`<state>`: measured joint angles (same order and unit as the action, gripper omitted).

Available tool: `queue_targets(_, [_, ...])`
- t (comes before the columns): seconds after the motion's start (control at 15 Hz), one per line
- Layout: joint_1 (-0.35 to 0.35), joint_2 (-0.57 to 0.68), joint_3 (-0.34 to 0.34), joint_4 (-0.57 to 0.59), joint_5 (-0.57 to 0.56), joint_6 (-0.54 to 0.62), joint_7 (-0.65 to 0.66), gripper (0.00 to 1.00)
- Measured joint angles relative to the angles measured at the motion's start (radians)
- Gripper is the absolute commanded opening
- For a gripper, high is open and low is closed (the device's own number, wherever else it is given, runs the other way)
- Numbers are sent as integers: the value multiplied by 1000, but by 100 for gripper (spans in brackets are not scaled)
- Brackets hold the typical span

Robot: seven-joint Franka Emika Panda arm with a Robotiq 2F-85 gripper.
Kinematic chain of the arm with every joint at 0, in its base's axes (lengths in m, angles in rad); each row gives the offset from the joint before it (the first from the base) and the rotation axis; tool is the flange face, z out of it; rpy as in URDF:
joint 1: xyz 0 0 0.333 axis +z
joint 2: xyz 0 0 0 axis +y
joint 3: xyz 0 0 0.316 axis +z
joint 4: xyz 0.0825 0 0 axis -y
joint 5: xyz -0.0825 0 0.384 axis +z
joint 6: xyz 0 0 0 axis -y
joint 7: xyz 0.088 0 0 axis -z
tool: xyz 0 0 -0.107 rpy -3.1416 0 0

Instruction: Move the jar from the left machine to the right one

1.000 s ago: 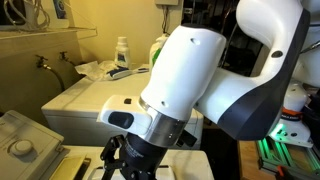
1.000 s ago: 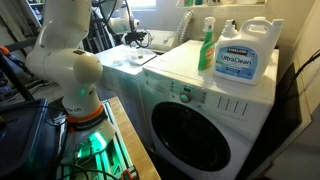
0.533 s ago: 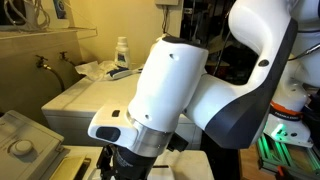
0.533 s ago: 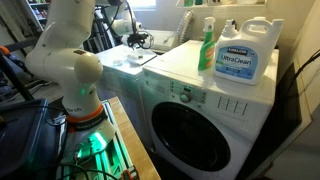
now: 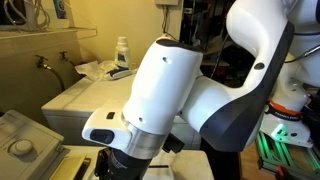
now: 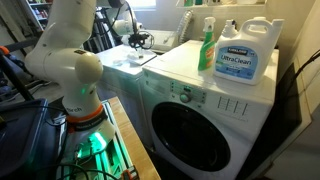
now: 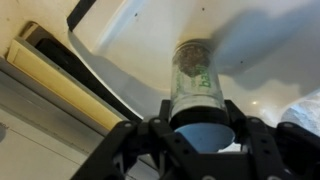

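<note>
The clear jar with a green label [image 7: 193, 82] stands on a white machine top [image 7: 130, 38], so by the look of it the carry to the other machine is not yet done. The black gripper [image 7: 200, 128] straddles the jar's lid, with fingers [image 7: 152, 142] close on each side; they pinch it. The jar's label is unreadable. In an exterior view the white detergent jug [image 6: 244, 55] reads "Kirkland Ultra Clean".

Warm, dim yellow light washed the room. The wrist view was blurred, and green light glowed by the arm's base [image 6: 80, 106].
</note>
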<state>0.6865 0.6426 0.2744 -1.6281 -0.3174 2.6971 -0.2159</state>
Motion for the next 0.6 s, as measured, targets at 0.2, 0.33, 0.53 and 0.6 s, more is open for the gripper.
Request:
queue_targets(0.2, [-9,-27,-19,4,1,-2,16,29])
queue_targets(0.33, [-51,-86,-6,-7,55,-13,22,29])
queue_targets(0.53, [-174,-202,82,-61,218,-19,6,54])
queue_targets(0.6, [-214,-240,115,-85,261,-28,-9,54])
